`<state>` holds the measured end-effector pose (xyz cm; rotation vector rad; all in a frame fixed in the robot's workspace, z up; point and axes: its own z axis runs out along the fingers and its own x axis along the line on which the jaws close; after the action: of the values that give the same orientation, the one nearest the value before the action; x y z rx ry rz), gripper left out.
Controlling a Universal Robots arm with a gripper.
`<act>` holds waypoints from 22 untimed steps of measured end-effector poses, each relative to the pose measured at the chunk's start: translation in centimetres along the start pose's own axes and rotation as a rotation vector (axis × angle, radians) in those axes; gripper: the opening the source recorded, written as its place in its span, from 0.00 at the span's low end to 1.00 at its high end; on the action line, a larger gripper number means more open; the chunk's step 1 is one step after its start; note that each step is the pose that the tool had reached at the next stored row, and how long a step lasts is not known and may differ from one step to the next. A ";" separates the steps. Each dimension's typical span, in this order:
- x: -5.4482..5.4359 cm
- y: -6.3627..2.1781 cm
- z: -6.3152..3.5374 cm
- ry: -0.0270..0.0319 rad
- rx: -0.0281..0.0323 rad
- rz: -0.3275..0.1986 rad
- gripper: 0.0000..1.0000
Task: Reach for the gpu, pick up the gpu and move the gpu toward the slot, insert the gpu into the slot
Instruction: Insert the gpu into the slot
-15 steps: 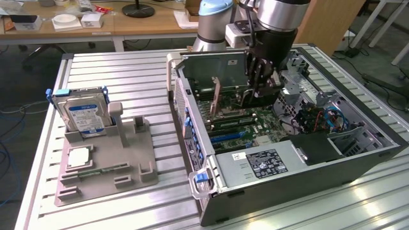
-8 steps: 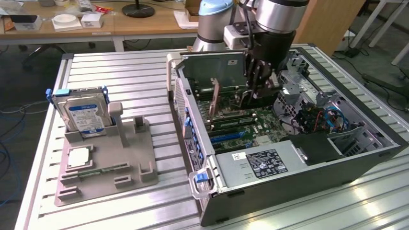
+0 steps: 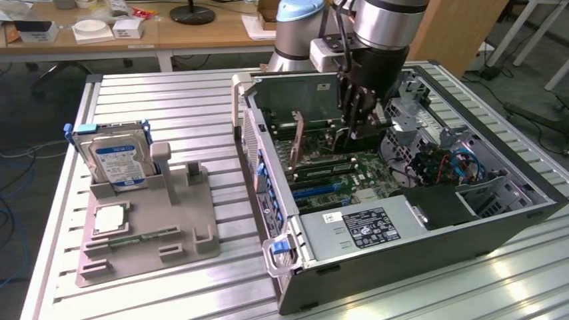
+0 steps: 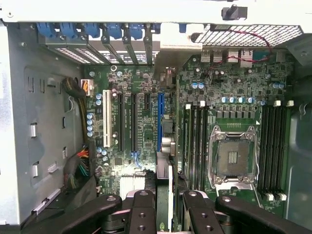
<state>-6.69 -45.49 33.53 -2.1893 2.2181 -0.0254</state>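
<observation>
End effector sits closest to the wrist cam: black fingers closed narrow on the gpu. The card is seen edge-on, a thin dark strip clamped between them. It lines up w/ the long blue slot on the green motherboard. Can't tell if the card edge touches the slot.

Silver CPU socket lies beside the slot area, w/ black memory strips between the two.

Exterior view: arm comes down in upper centre of frame, end effector inside the open PC case, over the board. Labelled power supply is at lower centre.

At the exterior view's left on the desk:
- grey holder
- blue-labelled hard drive, upright in the holder
- small silver processor chip, flat in front of the drive
</observation>
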 end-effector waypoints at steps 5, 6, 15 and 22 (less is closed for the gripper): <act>0.0 0.24 0.32 0.0000 0.0000 0.000 0.26; 0.0 0.30 0.40 0.0001 -0.0001 0.000 0.26; 0.0 0.77 1.32 0.0000 0.0000 0.000 0.26; 0.0 0.96 2.06 0.0001 -0.0001 0.000 0.26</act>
<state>-7.59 -45.49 31.44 -2.1894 2.2181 -0.0254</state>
